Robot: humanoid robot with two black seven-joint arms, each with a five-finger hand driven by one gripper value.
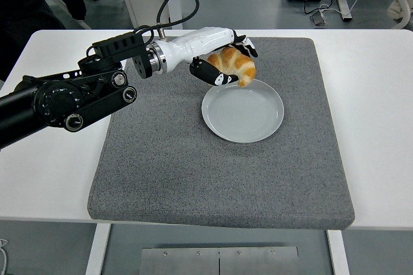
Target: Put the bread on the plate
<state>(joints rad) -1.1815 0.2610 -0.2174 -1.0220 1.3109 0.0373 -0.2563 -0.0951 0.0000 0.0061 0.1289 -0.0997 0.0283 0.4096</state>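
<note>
Now the left hand (227, 62) grips the bread (235, 64) above the plate's (219, 120) far-left rim; the plate's middle lies just nearer and right — lower there.

A golden croissant (235, 64) (curved, glossy) hangs tilted just above the far-left rim of an empty, round, pale grey plate (243, 110).

We can't read any text, labels, brand marks or numbers here. The black-and-white patches on the left hand's (222, 62) fingers are just pattern, no lettering we can make out.
</note>
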